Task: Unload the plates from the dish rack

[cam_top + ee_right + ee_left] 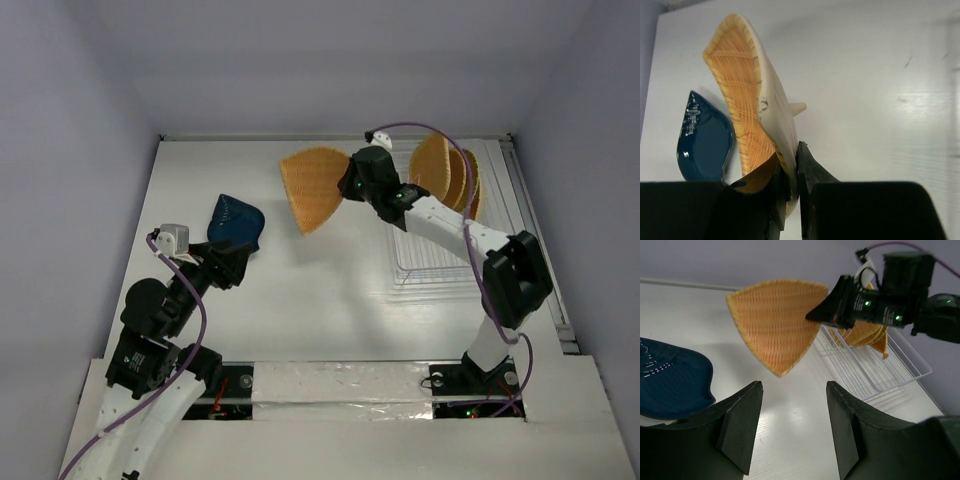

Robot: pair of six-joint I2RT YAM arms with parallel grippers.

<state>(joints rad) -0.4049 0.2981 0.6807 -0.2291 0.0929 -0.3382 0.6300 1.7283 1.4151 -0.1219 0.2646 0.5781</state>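
My right gripper (350, 185) is shut on the rim of an orange woven-look plate (312, 186) and holds it in the air left of the dish rack (450, 255); the same plate shows in the right wrist view (747, 107) and in the left wrist view (776, 320). Several orange plates (447, 175) stand upright at the rack's far end. The dark blue plate (236, 221) lies flat on the table, just beyond my left gripper (225, 262), which is open and empty. The blue plate also shows in the left wrist view (667, 377) and right wrist view (705, 142).
The clear rack (880, 367) sits along the table's right side, near its right edge. Walls close in the table at the back and both sides.
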